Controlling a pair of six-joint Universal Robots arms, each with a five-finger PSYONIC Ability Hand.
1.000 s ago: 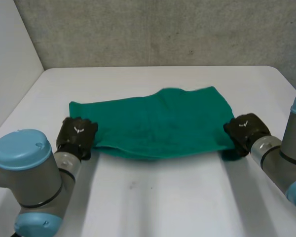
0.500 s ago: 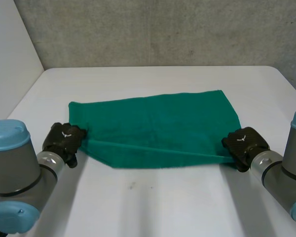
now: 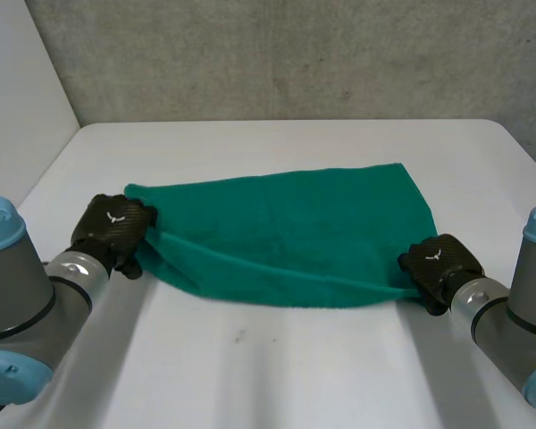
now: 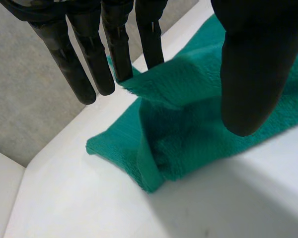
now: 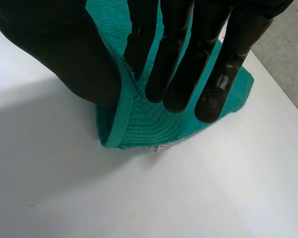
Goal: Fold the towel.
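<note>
Nearest, bare table (image 3: 277,375), with nothing in the way. Then pinches the towel (image 3: 286,232) at both near corners. With the right hand (image 3: 438,261), catches the hem between thumb and straight fingers. With the left hand (image 3: 114,231), nips a raised fold between fingertips and thumb, though less plainly. Holds the near edge lifted just off the table, sagging between the hands, over cloth spread flat across the table's middle.

Looks like a first fold begun and not finished. At the left end, sits close beside the far left corner; at the right end, hangs well short of the far edge. Leaves, on that reading, carrying the edge over, laying it down square on the far edge, letting go, and perhaps folding again.

Beyond the towel, more open table up to a grey wall (image 3: 295,54), and no obstacle there either.
</note>
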